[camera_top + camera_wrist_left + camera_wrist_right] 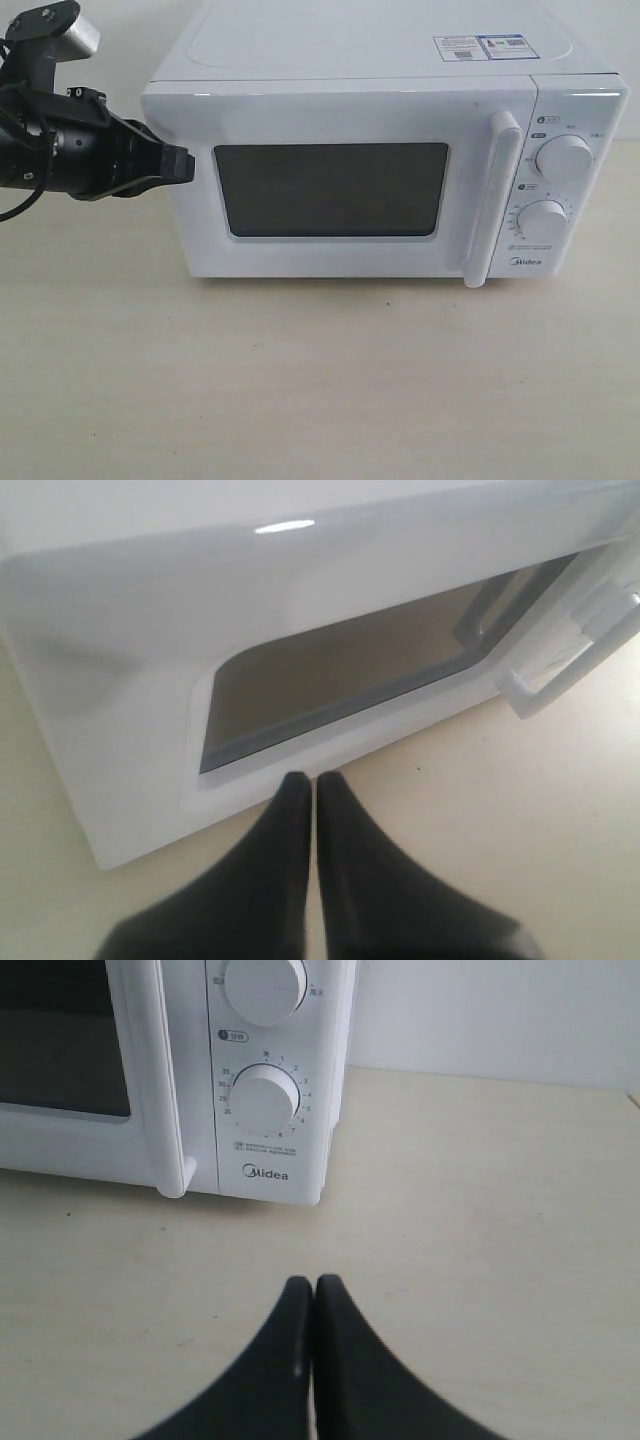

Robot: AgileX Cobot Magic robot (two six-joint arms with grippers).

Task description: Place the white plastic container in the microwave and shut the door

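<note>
Heads up, you won't spot the white plastic container in any view. The boxy white microwave (330,45) fills the upper middle of the exterior frame, its white door with the dark mesh window (330,190) sits flush shut, and the mesh is too dark to see through (so it may well be inside). Being plastic, I'd guess it's light and slick, best pinched at the rim. Your left gripper (178,165) hangs at the door's left edge, jaws pressed together. The right gripper (308,1285) is the same, empty, over the pale table (480,1210). Only the "Midea" logo (266,1173) and the round white timer dial (265,1100) numbers are readable; the top stickers (485,46) are too small.
</note>
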